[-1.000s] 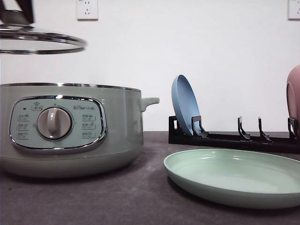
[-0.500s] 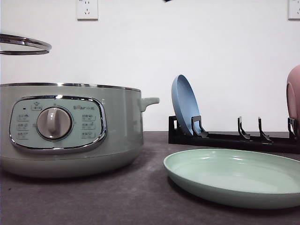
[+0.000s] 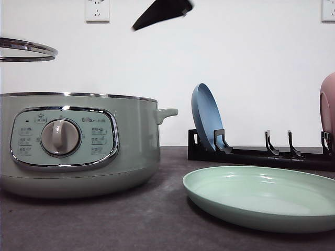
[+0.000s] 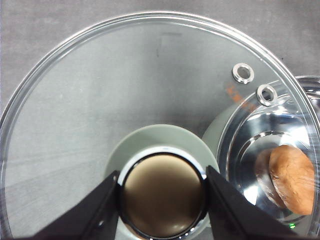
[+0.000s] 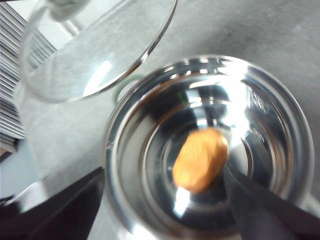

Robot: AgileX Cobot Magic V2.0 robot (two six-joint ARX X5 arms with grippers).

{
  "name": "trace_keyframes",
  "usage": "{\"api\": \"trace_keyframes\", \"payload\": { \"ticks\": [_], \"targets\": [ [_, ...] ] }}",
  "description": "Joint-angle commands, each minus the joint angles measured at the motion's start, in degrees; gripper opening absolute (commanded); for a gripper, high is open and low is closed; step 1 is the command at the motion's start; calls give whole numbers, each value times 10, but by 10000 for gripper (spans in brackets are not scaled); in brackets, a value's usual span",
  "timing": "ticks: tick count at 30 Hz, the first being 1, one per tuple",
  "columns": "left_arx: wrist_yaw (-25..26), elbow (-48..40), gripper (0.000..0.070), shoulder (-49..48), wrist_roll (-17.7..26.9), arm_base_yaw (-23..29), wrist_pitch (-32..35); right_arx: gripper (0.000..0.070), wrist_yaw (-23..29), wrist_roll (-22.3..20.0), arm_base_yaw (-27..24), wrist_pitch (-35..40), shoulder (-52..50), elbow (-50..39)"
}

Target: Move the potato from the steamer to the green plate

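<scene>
Steamer: the pale green steamer (image 3: 78,141) stood on the left part of the dark table (image 3: 157,225), with its dial facing the front camera and its small side handle pointing to the right. Its top was uncovered.

Potato: the orange-brown potato (image 5: 200,160) lay on the shiny metal bottom inside the steamer, near the middle. In the left wrist view the potato (image 4: 292,177) was seen through the glass of the lid.

Lid: the glass lid (image 4: 150,90) was held in the air, above and to the left of the steamer. In the front view only its chrome rim (image 3: 29,49) could be seen at the left edge.

Left pincer: the left pincer (image 4: 162,195) was closed around the round knob (image 4: 162,195) of the lid, one dark finger on each side and touching it.

Right pincer: the right pincer (image 5: 165,200) hung above the uncovered steamer with its two dark fingers wide apart, holding nothing. The potato appeared between them, lower down. A dark part of the right arm (image 3: 162,11) showed at the top of the front view.

Green plate: the green plate (image 3: 261,196) lay flat on the table to the right of the steamer, apart from it.

Rack: a black rack (image 3: 261,154) stood behind the green plate, with a blue plate (image 3: 207,117) upright in it and a pink plate (image 3: 328,110) at the right edge.
</scene>
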Motion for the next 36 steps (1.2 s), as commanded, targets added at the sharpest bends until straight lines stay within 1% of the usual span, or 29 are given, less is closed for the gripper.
{"api": "trace_keyframes", "payload": {
  "ticks": [1,6,12,15,16,24,27,36],
  "targets": [
    [-1,25,1,-6,4,3,20,485,13,6,13,2,35,29],
    [-1,25,1,-6,4,9,19,495,50,6,34,10,101,65],
    [-1,25,0,-6,4,9,19,501,109,6,57,22,149,70],
    [-1,25,0,-6,4,9,19,549,135,5,66,24,165,70],
    [-1,25,0,-6,4,9,18,550,141,5,69,26,170,70],
    [-1,25,0,-6,4,9,14,550,166,9,77,32,203,70],
    [-1,25,0,-6,4,9,13,550,186,10,79,32,211,70],
    [-1,25,0,-6,4,9,15,550,189,19,81,31,235,70]
  ]
}}
